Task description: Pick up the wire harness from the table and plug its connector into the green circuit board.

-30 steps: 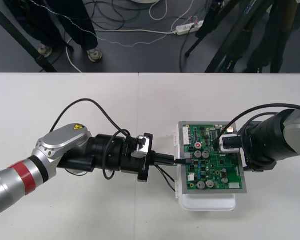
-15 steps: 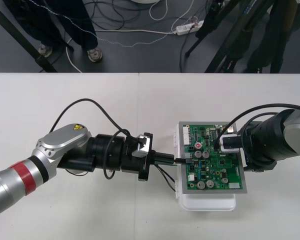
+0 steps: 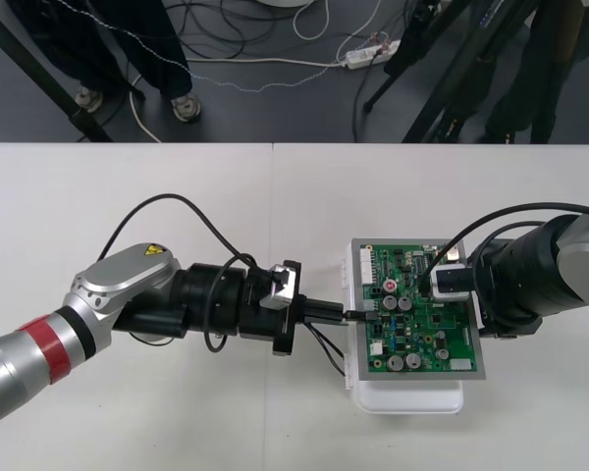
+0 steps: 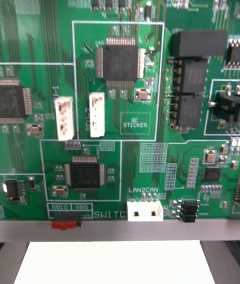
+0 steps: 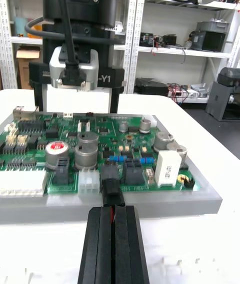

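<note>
Black fingers (image 5: 131, 244) of the left gripper (image 5: 114, 210) are pressed together on the wire harness (image 5: 112, 199), with a sliver of red wire showing in the slit between them. Just ahead of the fingertips, the harness's small black plug (image 5: 110, 184) sits at the near edge of the green circuit board (image 4: 145, 44), beside a white connector. It meets a dark connector there, though whether it is fully seated cannot be told. Behind and below the gripper, thin dark wires of the harness hang in a loop toward the table (image 3: 177, 196). The board rests on a white base (image 3: 412, 397), which juts out past one edge of the board. On the far side of the board from the left gripper, the right gripper (image 3: 442, 283) stands over that edge, pointing straight down with its camera close above the chips. It is open.
</note>
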Available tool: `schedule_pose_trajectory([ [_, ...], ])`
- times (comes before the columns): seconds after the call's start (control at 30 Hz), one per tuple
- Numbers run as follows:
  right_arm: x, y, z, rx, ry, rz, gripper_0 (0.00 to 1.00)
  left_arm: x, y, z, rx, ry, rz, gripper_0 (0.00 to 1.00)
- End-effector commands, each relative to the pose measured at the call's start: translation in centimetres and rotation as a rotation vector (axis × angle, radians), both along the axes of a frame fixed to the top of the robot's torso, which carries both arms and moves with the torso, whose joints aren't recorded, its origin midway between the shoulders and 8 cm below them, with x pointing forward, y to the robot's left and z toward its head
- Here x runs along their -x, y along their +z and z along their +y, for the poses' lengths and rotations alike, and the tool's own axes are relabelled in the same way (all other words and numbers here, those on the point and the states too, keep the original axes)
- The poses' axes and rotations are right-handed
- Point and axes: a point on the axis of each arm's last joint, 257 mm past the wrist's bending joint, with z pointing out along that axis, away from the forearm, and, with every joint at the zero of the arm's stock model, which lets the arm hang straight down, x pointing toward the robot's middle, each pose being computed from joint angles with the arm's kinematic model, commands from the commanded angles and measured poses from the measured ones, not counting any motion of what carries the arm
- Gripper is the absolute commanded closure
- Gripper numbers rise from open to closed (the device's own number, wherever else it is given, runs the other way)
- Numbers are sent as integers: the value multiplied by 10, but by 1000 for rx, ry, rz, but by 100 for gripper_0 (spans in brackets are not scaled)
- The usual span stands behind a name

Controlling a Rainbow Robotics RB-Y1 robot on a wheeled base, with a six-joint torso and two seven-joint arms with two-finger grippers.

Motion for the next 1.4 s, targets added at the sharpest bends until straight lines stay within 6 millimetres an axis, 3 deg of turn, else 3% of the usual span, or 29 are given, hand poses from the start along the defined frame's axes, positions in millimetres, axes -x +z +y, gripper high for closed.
schedule_pose_trajectory([
  [0.03, 9, 1, 16, -21, 26, 11, 0, 18, 20, -27, 65, -38, -94, 100],
  [1.4, 15, 2, 25, -41, 53, 23, 0, 24, 25, -55, 98, -32, -94, 100],
])
